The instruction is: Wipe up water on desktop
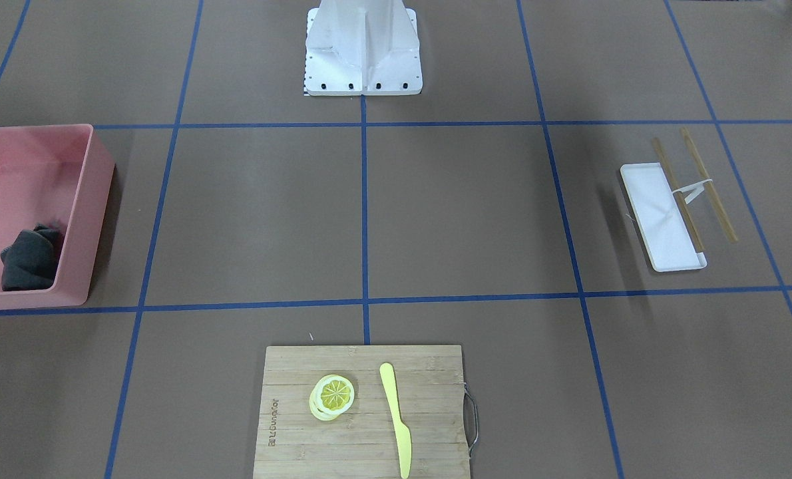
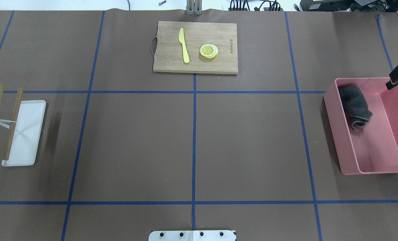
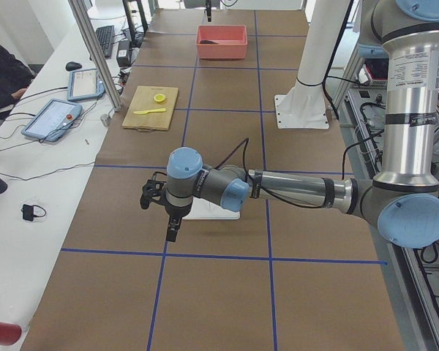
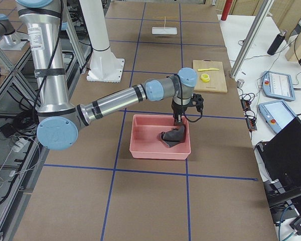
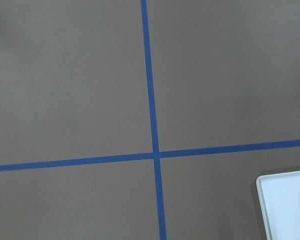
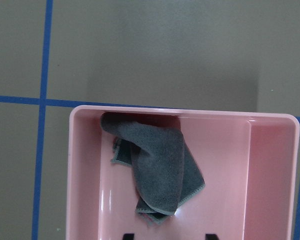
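Nothing wiped: cloth [image 6: 157, 167] lies in the bin [image 6: 272, 170], ungrasped.
Right gripper [image 6: 169, 236]: jaws apart, above the cloth.
Left gripper [image 3: 171, 230]: over the desktop [image 2: 245, 144]; apart or together, we cannot tell.
Water: none we can spot.
Remaining: grab and wipe, we reckon.

Desktop [image 2: 135, 144] ctr is lying open, w/ pink bin [image 2: 334, 134] hemming it on R, white tray [image 2: 28, 134] on L, cutting board [image 2: 172, 63] far side.

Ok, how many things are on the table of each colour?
Pink: 1, the bin
Grey: 1, the cloth
Yellow: 2, the knife and sliced lemon
White: 1, the tray
Wood: 3, the board and two sticks
Total: 8
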### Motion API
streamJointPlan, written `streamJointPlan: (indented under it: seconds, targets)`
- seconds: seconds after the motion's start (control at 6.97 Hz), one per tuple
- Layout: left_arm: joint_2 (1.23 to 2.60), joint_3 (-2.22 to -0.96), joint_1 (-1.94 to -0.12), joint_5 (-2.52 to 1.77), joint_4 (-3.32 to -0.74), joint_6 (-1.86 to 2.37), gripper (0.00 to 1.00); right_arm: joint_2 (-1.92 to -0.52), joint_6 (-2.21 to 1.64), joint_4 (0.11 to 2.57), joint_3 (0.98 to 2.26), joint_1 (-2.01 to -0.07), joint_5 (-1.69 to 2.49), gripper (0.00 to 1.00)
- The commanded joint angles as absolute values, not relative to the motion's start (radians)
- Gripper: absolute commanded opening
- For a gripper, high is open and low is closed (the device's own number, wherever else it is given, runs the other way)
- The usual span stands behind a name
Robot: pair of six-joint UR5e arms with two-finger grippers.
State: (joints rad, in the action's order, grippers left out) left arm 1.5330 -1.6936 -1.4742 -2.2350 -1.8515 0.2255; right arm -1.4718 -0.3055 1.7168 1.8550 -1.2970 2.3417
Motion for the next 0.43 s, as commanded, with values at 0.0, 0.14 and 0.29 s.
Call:
streamJointPlan:
  seconds: [0.0,0.14,0.29]
  targets:
    - [1.534,-1.695,-1.476,-2.237,-1.852,0.222,0.98,-1.468,-0.298,1.706,1.877,-1.353,2.33,1.0]
    - [1.532,-1.695,-1.5,-2.261,-1.85,0.219,0.98,-1.509,-0.285,1.685,1.873,-1.421,2.33,1.0]
    - [1.528,-1.695,-1.515,-2.322,-1.85,0.215,0.99,-1.523,-0.247,1.619,1.859,-1.475,2.339,1.0]
